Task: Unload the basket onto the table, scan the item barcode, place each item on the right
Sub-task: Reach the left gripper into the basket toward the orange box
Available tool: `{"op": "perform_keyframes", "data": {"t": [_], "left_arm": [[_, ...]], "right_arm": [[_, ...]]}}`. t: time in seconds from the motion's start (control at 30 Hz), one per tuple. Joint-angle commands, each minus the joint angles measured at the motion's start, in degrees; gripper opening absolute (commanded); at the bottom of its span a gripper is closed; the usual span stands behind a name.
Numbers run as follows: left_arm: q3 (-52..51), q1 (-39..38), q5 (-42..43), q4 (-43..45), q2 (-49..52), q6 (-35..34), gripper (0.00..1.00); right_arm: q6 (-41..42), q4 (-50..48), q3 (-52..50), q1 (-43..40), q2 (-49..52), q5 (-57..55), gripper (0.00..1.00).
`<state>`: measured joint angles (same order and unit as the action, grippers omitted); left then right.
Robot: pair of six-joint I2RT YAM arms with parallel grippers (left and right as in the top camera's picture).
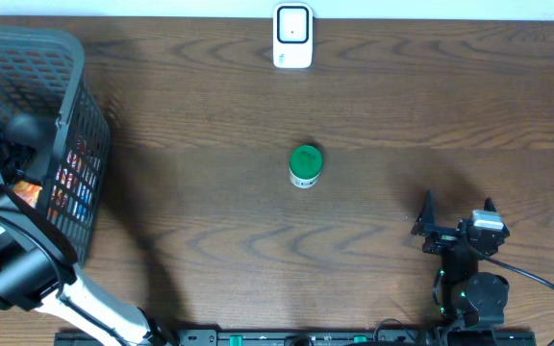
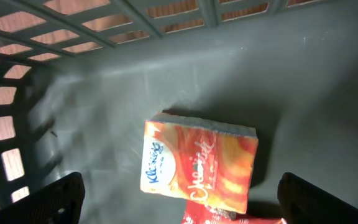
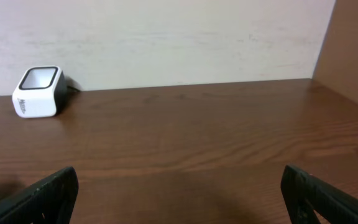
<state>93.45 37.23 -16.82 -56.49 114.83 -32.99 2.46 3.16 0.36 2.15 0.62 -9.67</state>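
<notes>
Tissue packet (image 2: pixel 197 165), orange with white lettering, is seen in the left wrist view lying flat on the grey floor of the basket (image 2: pixel 291 93), in the lower middle of the frame. A red wrapper (image 2: pixel 229 218) is partly seen under its lower edge. The left gripper (image 2: pixel 194 199) is held above the packet with its jaws spread wide; one dark finger (image 2: pixel 61 199) is seen in the lower left corner, the other in the lower right, and nothing is gripped.

In the overhead view the basket (image 1: pixel 27 48) is found at the left edge of the table (image 1: pixel 210 240), with the left arm reaching down into it. The scanner (image 1: pixel 292 36) is set at the top centre. A small jar with a green lid (image 1: pixel 305 165) is placed upright near the middle. The right gripper (image 1: pixel 459 204) is seen at the lower right, wide open and empty.

In the right wrist view the scanner (image 3: pixel 39 92) is shown at the upper left, against the wall (image 3: pixel 166 37). The right gripper's fingers (image 3: pixel 42 199) are set far apart, with only bare table between them.
</notes>
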Motion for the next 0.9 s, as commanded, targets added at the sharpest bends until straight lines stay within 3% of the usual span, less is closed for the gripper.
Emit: {"op": "perform_keyframes", "data": {"t": [0.0,0.87], "left_arm": [[-0.4,0.1,-0.2,0.5,1.6,-0.3,0.98],[-13.7,0.1,1.8,15.5,2.8,-0.3,0.98]], "right_arm": [[0.7,0.3,0.0,-0.3,-0.3,0.1,0.99],[0.7,0.3,0.0,-0.3,-0.3,0.1,0.99]]}}
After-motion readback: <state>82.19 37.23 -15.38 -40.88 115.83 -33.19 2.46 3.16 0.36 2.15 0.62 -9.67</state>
